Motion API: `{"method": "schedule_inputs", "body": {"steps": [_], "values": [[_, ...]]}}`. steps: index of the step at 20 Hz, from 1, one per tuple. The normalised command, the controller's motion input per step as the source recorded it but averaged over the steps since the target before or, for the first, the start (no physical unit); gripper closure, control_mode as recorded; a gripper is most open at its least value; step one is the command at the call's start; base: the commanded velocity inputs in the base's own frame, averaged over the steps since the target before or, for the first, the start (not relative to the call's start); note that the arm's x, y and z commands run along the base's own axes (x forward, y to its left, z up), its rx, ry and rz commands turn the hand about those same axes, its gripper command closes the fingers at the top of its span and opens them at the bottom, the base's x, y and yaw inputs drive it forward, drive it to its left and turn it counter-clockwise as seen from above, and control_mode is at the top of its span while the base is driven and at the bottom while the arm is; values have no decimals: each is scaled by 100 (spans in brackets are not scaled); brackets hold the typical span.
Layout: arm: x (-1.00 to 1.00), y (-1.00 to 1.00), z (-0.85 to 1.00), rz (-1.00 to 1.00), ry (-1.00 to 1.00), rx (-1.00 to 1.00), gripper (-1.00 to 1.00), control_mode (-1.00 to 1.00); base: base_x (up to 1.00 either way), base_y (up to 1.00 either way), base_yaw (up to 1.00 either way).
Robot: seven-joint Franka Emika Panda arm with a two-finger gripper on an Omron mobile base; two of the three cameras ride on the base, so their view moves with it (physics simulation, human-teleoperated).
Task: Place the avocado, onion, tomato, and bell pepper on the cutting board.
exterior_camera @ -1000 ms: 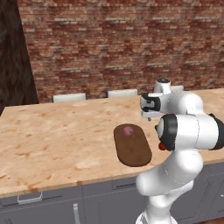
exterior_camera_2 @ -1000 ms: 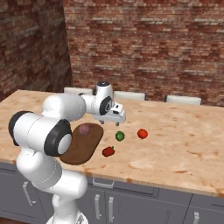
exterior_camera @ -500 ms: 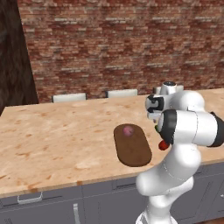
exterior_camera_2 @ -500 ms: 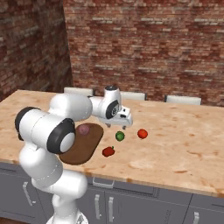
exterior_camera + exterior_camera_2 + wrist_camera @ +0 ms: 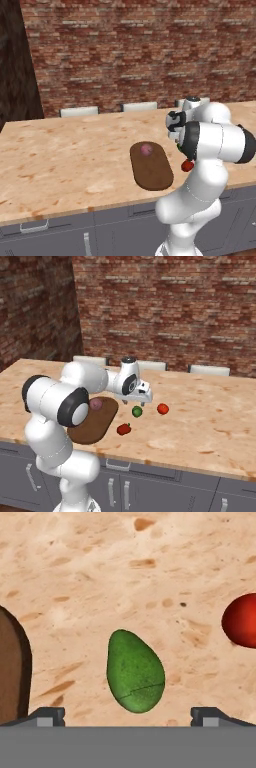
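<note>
The green avocado (image 5: 135,671) lies on the counter straight below my gripper (image 5: 128,717), between its widely spread fingertips (image 5: 48,715); the gripper is open and holds nothing. From the right base view, the gripper (image 5: 138,403) hovers just above the avocado (image 5: 137,411). The orange-red tomato (image 5: 163,408) sits to the avocado's right, also seen as the tomato (image 5: 241,620). The darker bell pepper (image 5: 124,429) lies near the counter's front, partly behind my arm as the bell pepper (image 5: 187,165). The pinkish onion (image 5: 96,404) rests on the dark oval cutting board (image 5: 90,428), (image 5: 151,170), (image 5: 10,667).
The wooden counter (image 5: 210,421) stretches wide to the right and left of the vegetables. A brick wall (image 5: 165,311) stands behind it, with white chair backs (image 5: 79,111) along the far edge. My own arm (image 5: 215,142) blocks part of the left base view.
My gripper has shifted slightly from just past the cutting board's edge to the right and down over the avocado. The vegetables and the board have not moved.
</note>
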Motion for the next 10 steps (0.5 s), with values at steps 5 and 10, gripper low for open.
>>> {"method": "schedule_inputs", "body": {"steps": [5, 10], "values": [[0, -1, -20, 2, 0, 0, -100, -100, 0, 0, 0], [0, -2, -19, 1, 0, 0, -100, -100, 0, 0, 0]]}}
